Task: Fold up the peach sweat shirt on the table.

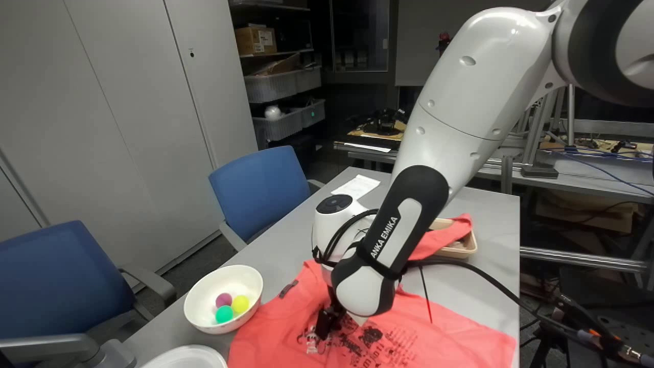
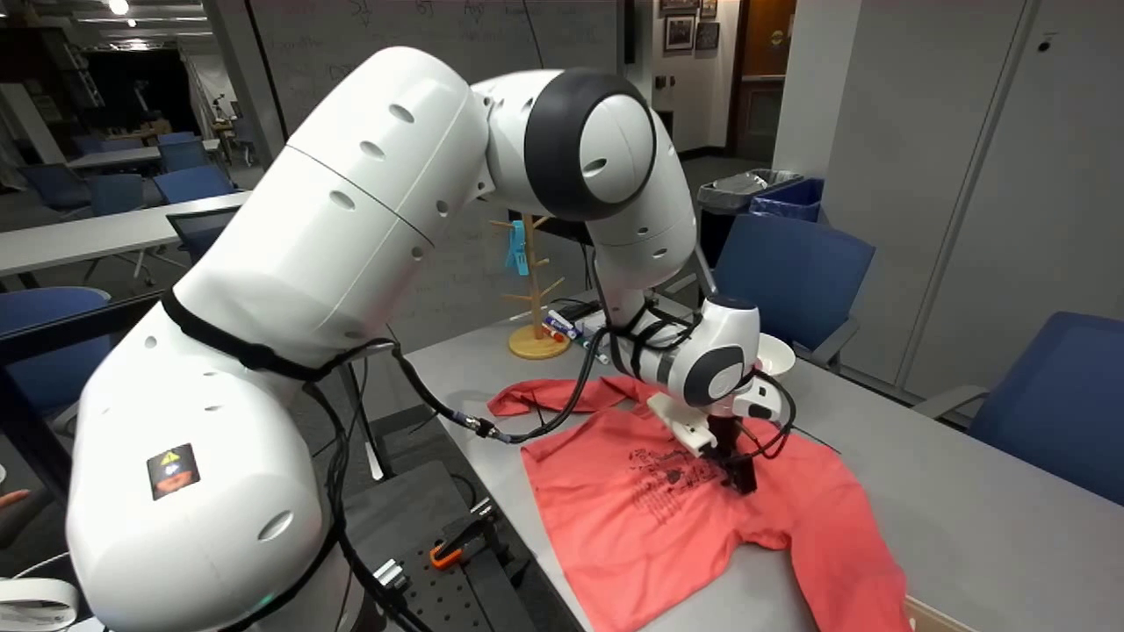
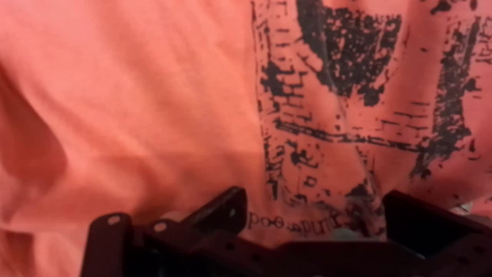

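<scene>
The peach sweat shirt [image 1: 454,332] lies spread on the light-grey table [image 1: 495,225], its dark printed lettering facing up. It also shows in an exterior view [image 2: 606,518] with both sleeves stretched out and the body somewhat wrinkled. One sleeve lies across a tan tray. My gripper [image 1: 327,323] points down, low over the printed front, also seen in an exterior view [image 2: 739,472]. In the wrist view the shirt [image 3: 153,96] fills the picture. There the gripper [image 3: 315,200] has its two black fingers wide apart, with printed cloth between them. I cannot tell whether the fingertips press the cloth.
A white bowl [image 1: 204,296] with three coloured balls stands beside the shirt. A white container [image 1: 189,358] is near it. The tan tray [image 1: 467,250] sits under the sleeve. A wooden stand [image 2: 537,342] and markers [image 2: 562,325] are at a table end. Blue chairs [image 1: 260,189] line one side.
</scene>
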